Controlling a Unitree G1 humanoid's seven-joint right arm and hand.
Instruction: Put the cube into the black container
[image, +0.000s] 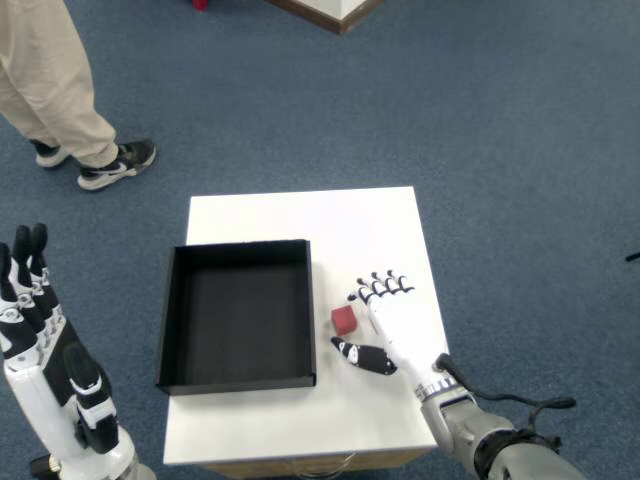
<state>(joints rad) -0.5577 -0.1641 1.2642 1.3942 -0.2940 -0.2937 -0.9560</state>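
A small red cube (344, 319) lies on the white table (300, 215), just right of the black container (238, 314). My right hand (393, 325) rests over the table to the right of the cube, open, with fingers pointing away from me and the thumb (362, 357) reaching below the cube. The cube sits in the gap between thumb and fingers, and whether they touch it cannot be told. The black container is a shallow square tray with nothing inside. My left hand (45, 380) is raised at the lower left, off the table.
A person's legs in beige trousers and dark shoes (118, 164) stand on the blue carpet at the upper left. A wooden furniture corner (335, 12) shows at the top edge.
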